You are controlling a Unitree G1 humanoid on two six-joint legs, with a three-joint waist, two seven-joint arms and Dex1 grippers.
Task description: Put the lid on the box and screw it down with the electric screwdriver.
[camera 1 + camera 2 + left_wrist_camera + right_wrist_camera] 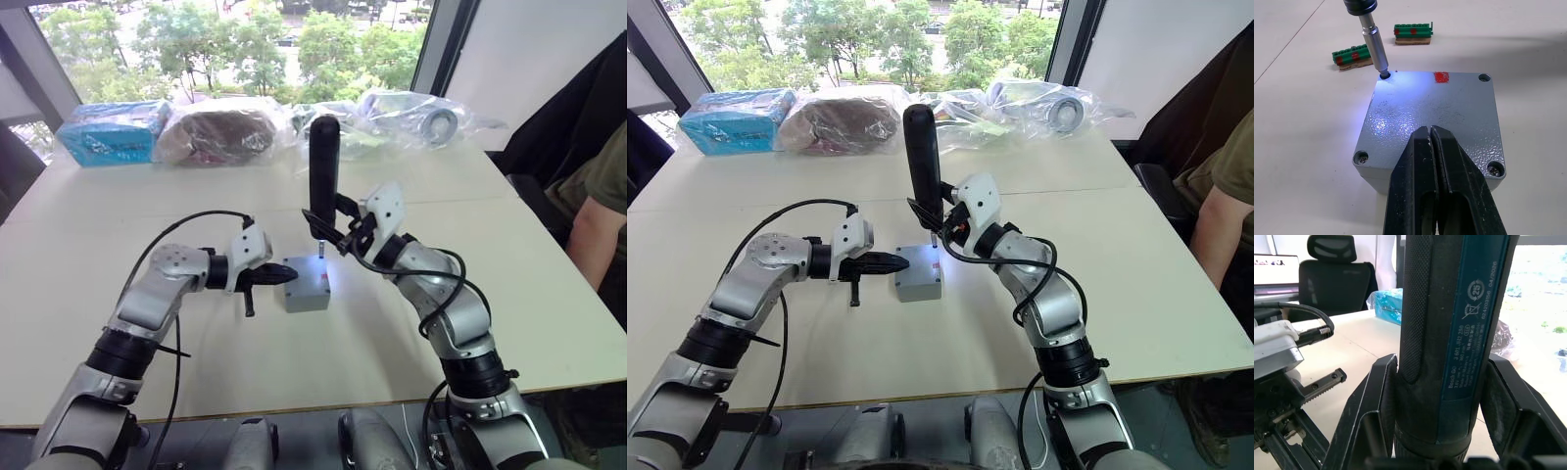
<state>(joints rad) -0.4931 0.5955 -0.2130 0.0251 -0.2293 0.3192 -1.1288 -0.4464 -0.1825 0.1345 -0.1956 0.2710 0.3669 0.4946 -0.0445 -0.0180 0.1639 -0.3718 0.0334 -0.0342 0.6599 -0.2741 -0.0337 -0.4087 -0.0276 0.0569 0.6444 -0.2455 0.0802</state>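
here, in the head views, the right end effector (338, 233) pinches the screwdriver (321, 166) upright over the lid (312, 277), which sits on the box (918, 284) mid-bench (549, 294), while the left end effector (893, 260), fingers pressed together, rests against the lid's edge. in the left wrist view the bit sits in a corner hole by the red mark (1441, 77); the box looks rigid, fairly heavy and lightly textured, so pressing beats gripping. in the right wrist view the fingers clamp the screwdriver's textured barrel, a sound hold.
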